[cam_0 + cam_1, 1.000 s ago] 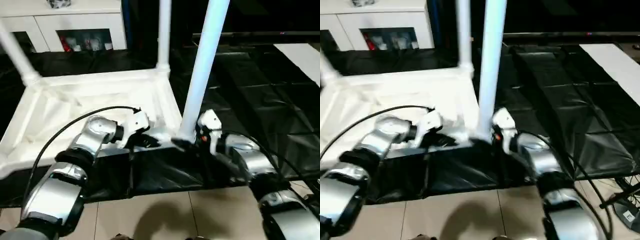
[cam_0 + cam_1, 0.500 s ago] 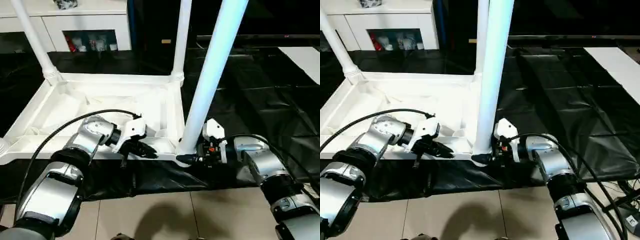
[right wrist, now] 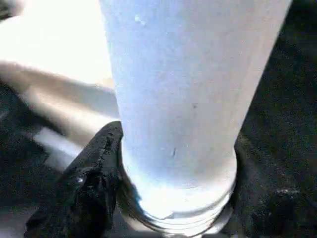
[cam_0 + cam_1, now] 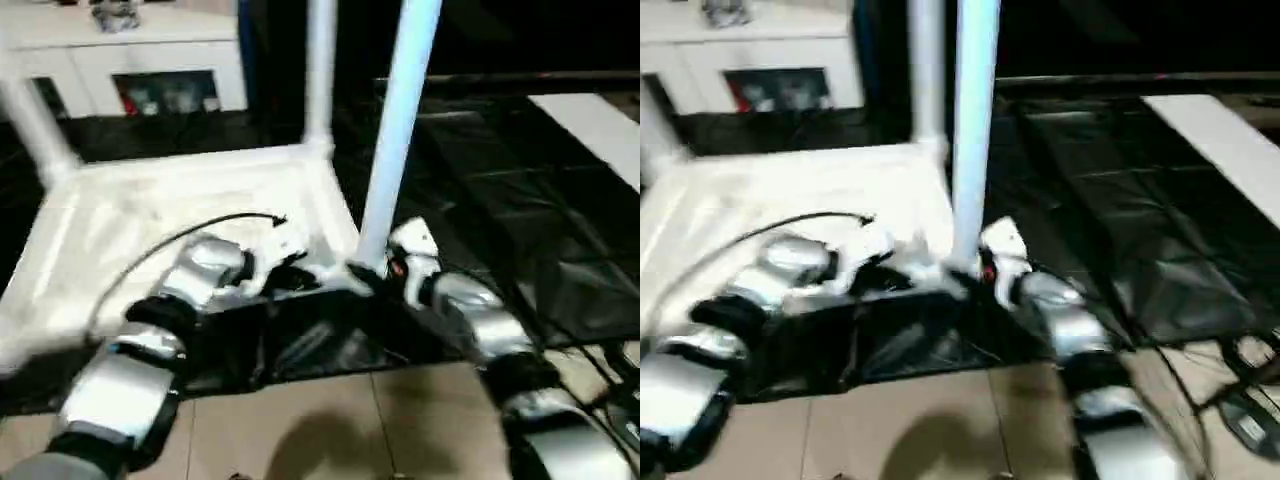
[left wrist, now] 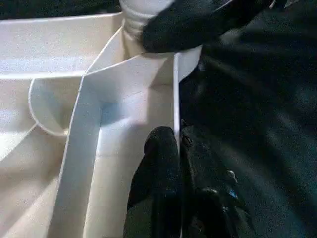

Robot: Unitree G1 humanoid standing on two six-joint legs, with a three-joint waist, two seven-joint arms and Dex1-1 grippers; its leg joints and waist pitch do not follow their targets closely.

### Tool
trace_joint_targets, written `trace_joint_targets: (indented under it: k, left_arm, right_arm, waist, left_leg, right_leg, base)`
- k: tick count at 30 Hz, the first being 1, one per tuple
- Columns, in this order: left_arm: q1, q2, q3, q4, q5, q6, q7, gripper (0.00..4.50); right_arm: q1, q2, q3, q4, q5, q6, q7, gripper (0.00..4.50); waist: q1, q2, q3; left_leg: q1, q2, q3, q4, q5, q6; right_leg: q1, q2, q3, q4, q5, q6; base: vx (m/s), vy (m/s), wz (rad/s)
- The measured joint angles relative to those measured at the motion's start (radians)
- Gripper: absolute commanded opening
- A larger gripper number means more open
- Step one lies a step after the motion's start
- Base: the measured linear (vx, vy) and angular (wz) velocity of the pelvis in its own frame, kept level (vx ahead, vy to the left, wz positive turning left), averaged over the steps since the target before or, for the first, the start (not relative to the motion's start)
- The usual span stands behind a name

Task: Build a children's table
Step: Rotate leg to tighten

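- Tabletop (image 4: pixel 190 200): lies upside down on the black sheet (image 4: pixel 500 180), rim upward, legs standing in its corner sockets.
- Left claw (image 5: pixel 171 148): clenched on the thin near rim wall, one finger on each side, beside the near right corner.
- Right claw (image 3: pixel 168 168): grasping the near leg (image 4: pixel 395 130) at its base, fingers (image 3: pixel 89 173) on either side just above the socket.

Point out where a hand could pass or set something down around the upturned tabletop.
Free: the black sheet between the nearest white tube leg and the flat white board. Crowded: the white rimmed tabletop's near corner, where the left gripper pinches the rim and the right gripper brackets the leg.
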Motion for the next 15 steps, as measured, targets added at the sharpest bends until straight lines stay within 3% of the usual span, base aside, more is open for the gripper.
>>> trace_joint_targets:
  k: [7, 8, 15]
  left_arm:
    - [-0.002, -0.032, 0.021, 0.001, -0.001, 0.048, 0.085, 0.00]
    - [-0.002, -0.032, 0.021, 0.001, 0.000, 0.048, 0.087, 0.00]
    - [0.000, -0.028, 0.018, 0.000, 0.000, 0.018, 0.065, 0.00]
  right_arm:
    - [-0.065, 0.072, -0.029, 0.109, -0.017, -0.042, -0.195, 2.72]
    - [-0.069, 0.074, -0.031, 0.125, -0.018, -0.058, -0.196, 3.28]
    - [-0.078, 0.061, -0.036, 0.148, -0.028, -0.094, -0.135, 3.94]
  waist:
    - [-0.021, 0.004, -0.002]
    - [-0.021, 0.004, -0.002]
    - [-0.019, 0.005, -0.002]
  left_leg:
    - [0.000, -0.002, -0.001, 0.000, 0.000, 0.000]
    - [0.000, -0.002, -0.001, 0.000, 0.000, 0.000]
    - [-0.005, -0.002, 0.000, -0.001, 0.000, 0.000]
  right_leg:
    - [0.000, 0.000, 0.001, -0.007, 0.000, 0.000]
    - [0.000, 0.000, 0.001, -0.007, 0.000, 0.000]
    - [-0.002, 0.000, 0.001, -0.007, 0.002, -0.003]
  base:
    - [0.000, 0.000, 0.00]
    - [0.000, 0.000, 0.00]
    - [0.000, 0.000, 0.00]
